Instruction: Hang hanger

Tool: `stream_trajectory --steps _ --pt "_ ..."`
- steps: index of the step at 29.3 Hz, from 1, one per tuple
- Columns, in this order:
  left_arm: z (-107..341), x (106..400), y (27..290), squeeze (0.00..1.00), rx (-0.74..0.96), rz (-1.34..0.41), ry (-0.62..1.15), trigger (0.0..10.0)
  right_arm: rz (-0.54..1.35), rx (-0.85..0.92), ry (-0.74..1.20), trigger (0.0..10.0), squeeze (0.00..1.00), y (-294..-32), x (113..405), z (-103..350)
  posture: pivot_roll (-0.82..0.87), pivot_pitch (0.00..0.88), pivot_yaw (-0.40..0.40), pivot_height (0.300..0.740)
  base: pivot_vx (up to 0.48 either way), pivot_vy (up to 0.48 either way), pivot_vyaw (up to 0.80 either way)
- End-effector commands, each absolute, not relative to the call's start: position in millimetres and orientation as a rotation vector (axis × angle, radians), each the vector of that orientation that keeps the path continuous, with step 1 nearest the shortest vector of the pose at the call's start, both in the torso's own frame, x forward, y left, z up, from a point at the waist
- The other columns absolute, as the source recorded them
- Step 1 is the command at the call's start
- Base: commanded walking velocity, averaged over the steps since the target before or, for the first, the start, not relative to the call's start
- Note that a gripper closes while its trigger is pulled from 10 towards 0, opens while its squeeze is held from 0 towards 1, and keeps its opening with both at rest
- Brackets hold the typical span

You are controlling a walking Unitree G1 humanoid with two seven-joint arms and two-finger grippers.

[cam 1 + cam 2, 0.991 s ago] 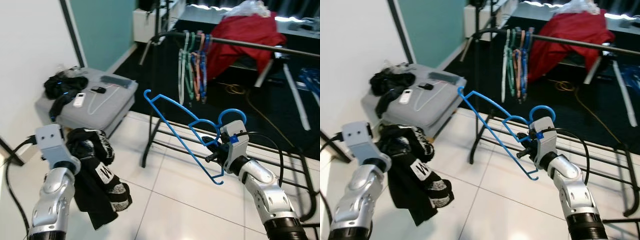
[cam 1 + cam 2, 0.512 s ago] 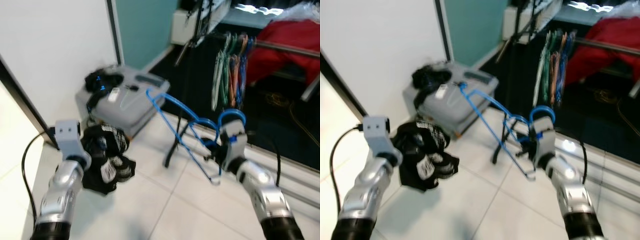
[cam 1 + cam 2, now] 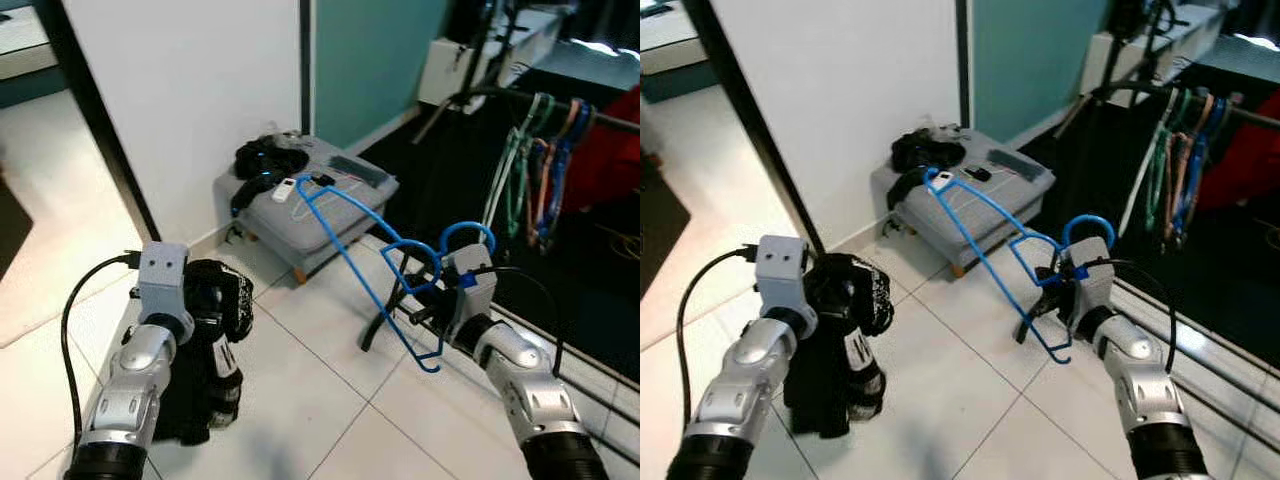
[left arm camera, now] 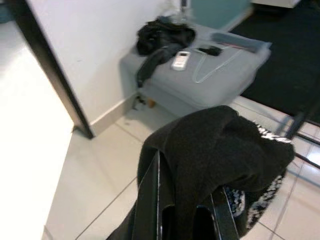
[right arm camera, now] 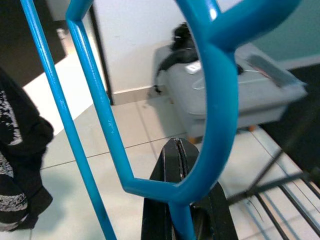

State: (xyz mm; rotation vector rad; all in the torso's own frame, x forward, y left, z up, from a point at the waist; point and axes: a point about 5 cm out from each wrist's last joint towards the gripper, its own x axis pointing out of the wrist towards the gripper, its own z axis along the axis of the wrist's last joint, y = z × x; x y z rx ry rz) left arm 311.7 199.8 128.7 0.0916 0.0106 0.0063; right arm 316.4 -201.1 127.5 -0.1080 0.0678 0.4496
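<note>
Nearest: left gripper (image 3: 205, 310) w/ fingers clamped on a black-and-white patterned garment (image 3: 205, 360), which hangs slack above the white tiled floor (image 3: 300, 420), prob. kept aside so the other arm works free. Right gripper (image 3: 425, 313) closed on the neck of the blue plastic hanger (image 3: 355, 240), hook up, body slanting out front, ready to hook. Beyond: grey padded ottoman (image 3: 335, 195) w/ dark clothes. Nearer than the ottoman: black metal clothes rail (image 3: 540, 100) w/ coloured hangers (image 3: 535, 160), off to the right, well apart. Hanger not hung yet.
</note>
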Motion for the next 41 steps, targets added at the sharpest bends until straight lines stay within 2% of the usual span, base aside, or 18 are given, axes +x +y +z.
stream_trajectory --steps 1,21,23,26,31,35,41 --pt "133.8 311.2 202.0 0.00 0.122 0.008 -0.022 10.0 0.463 -0.116 0.066 10.0 0.00 -198.6 315.0 125.8 0.02 0.098 -0.009 0.740 0.000 0.000 0.69" --pt "131.4 310.5 199.7 0.00 0.066 -0.002 -0.032 10.0 0.488 -0.150 0.068 10.0 0.00 -199.6 311.9 123.1 -0.02 0.091 -0.015 0.740 0.000 0.000 0.69" --pt "119.9 308.5 200.6 0.00 0.033 0.014 -0.013 10.0 0.487 -0.156 0.094 10.0 0.00 -200.3 309.4 111.2 -0.03 0.020 -0.034 0.740 0.000 0.000 0.69" --pt "106.2 305.7 201.5 0.00 0.022 0.035 0.014 10.0 0.480 -0.165 0.128 10.0 0.00 -201.5 306.5 97.2 -0.03 0.000 -0.039 0.740 0.000 0.000 0.69" --pt "78.1 303.7 203.8 0.00 0.032 0.069 0.088 10.0 0.404 -0.122 0.202 10.0 0.00 -208.7 308.5 72.4 -0.02 0.000 -0.053 0.740 0.000 0.000 0.69" --pt "71.7 306.7 202.8 0.00 0.004 0.059 0.118 10.0 0.389 -0.110 0.216 10.0 0.00 -206.5 313.1 69.3 -0.02 0.000 -0.051 0.740 0.000 0.000 0.69" --pt "68.2 311.3 204.0 0.00 -0.051 0.018 0.132 10.0 0.367 -0.097 0.245 10.0 0.00 -204.5 315.4 63.0 -0.04 0.000 -0.008 0.740 0.000 0.000 0.69"
